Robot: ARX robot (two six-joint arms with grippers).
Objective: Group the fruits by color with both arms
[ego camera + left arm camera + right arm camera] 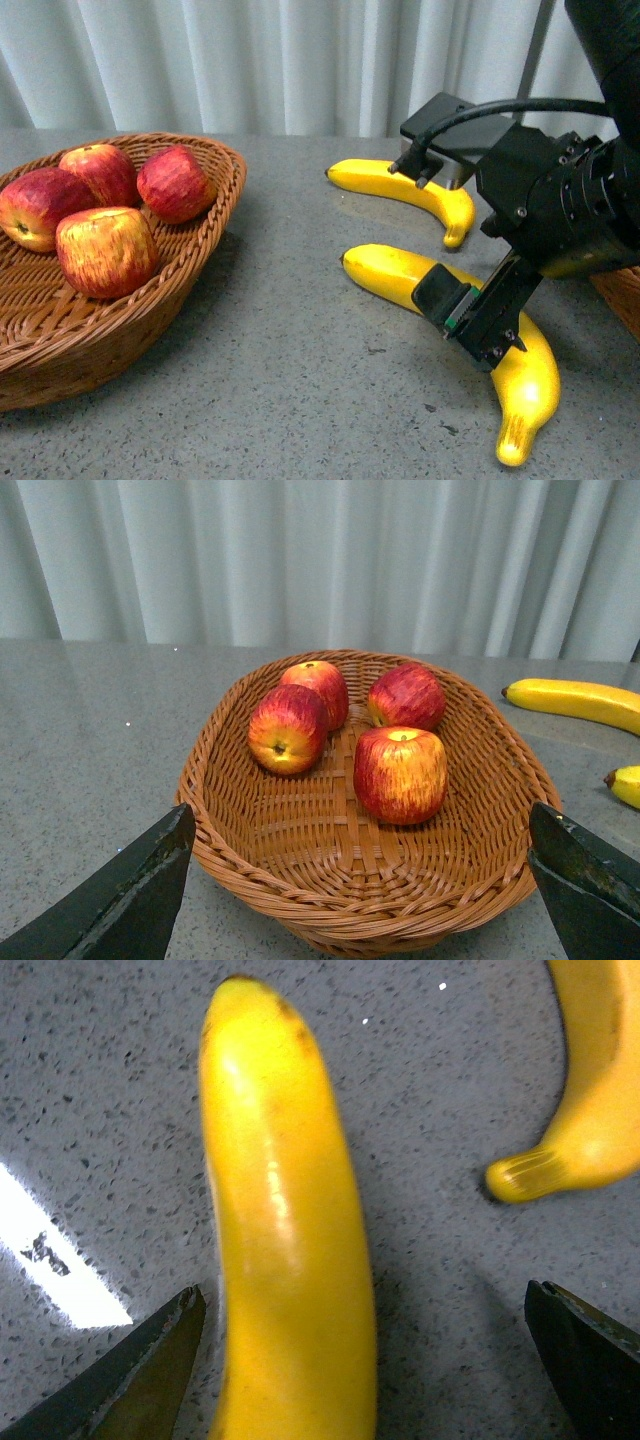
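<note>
Under both sets of jaws I see the grey speckled table [300,390], which carries everything else. Ahead of my left gripper [360,890] sits the wicker basket [215,810], its near rim lying between the two dark fingers [130,900]. Those jaws are spread wide and grip nothing. A sliver of a second wicker rim [622,295] shows just behind my right arm [560,200].

My right gripper [470,322] hangs low over the nearer banana [530,385], with its jaws spread to straddle the fruit's middle. From the wrist camera that banana [285,1240] runs lengthwise through the gap. One finger [150,1370] is just beside its skin, while the other is well apart from it. I see neither one pressing on it, so nothing is pinched. The second banana [400,185] lies on the table beyond the jaws. Its stem end curves towards the opposite finger's side and is clear of the first banana.

Four red apples lie in the basket ahead of my left jaws. Closest to them is the yellow-streaked apple [400,775]. Another apple [288,730] lies on its side, showing its calyx. The two rear apples [320,685] and [407,695] lie farthest from the jaws, near the far rim.
</note>
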